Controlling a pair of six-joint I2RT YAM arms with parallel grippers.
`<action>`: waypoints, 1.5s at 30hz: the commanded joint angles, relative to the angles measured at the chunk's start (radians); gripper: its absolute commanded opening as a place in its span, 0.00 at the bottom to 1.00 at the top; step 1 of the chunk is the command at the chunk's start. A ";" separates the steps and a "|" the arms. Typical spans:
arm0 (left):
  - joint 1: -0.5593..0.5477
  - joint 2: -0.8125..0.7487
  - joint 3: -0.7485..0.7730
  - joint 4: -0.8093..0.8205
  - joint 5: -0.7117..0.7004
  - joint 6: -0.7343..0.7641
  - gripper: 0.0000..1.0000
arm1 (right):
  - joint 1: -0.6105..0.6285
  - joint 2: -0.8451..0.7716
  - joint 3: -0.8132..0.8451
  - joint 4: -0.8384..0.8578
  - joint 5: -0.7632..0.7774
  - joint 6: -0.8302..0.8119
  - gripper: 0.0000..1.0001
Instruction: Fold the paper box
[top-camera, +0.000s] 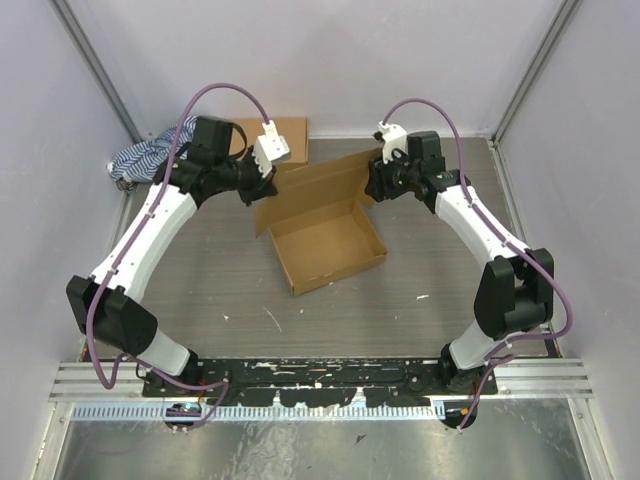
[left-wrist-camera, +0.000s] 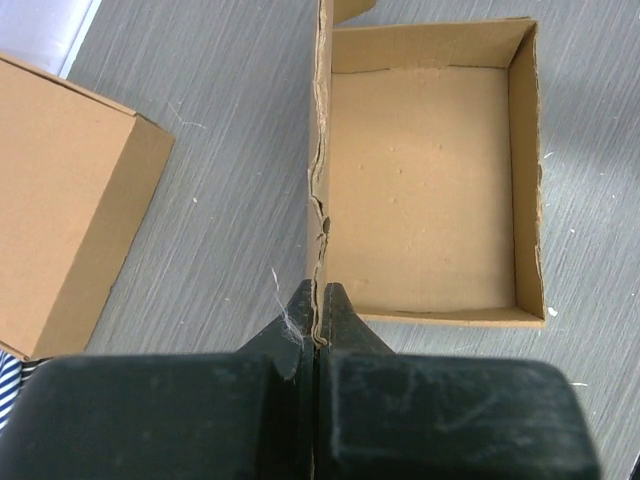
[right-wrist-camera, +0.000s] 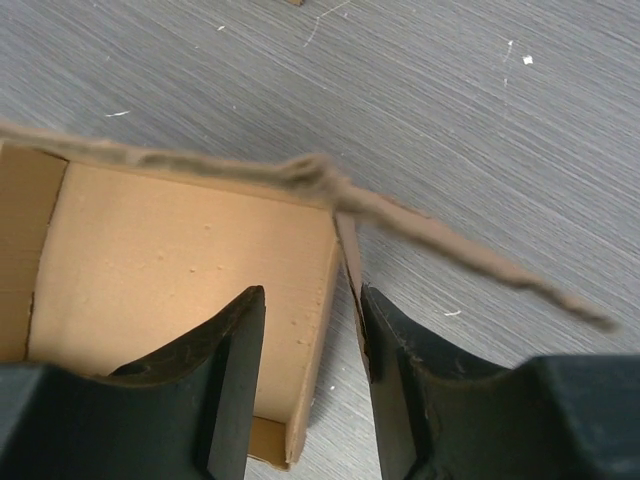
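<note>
The paper box (top-camera: 328, 245) is a brown cardboard tray with its walls up and its lid raised behind it, in the middle of the table. My left gripper (top-camera: 255, 192) is shut on the lid's left edge; in the left wrist view its jaws (left-wrist-camera: 317, 310) pinch the thin cardboard edge, with the tray (left-wrist-camera: 425, 180) beyond. My right gripper (top-camera: 377, 185) is open at the lid's right end; in the right wrist view it (right-wrist-camera: 312, 305) straddles the tray's side wall (right-wrist-camera: 322, 340), and a loose side flap (right-wrist-camera: 352, 270) lies against the right finger.
A second, compact closed cardboard box (top-camera: 283, 140) stands at the back behind the left gripper, also in the left wrist view (left-wrist-camera: 60, 200). A blue-and-white striped cloth (top-camera: 145, 158) lies at the back left. Enclosure walls stand on both sides.
</note>
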 joint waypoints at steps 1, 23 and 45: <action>0.005 -0.015 -0.037 0.043 -0.046 -0.026 0.00 | 0.017 -0.045 -0.021 0.093 -0.045 0.014 0.48; 0.005 -0.153 -0.199 0.301 -0.475 -0.289 0.61 | 0.142 -0.045 0.026 0.014 0.313 0.270 0.01; 0.011 -0.212 -0.299 0.341 -0.573 -0.382 0.71 | 0.130 0.030 0.194 -0.146 0.245 0.365 0.01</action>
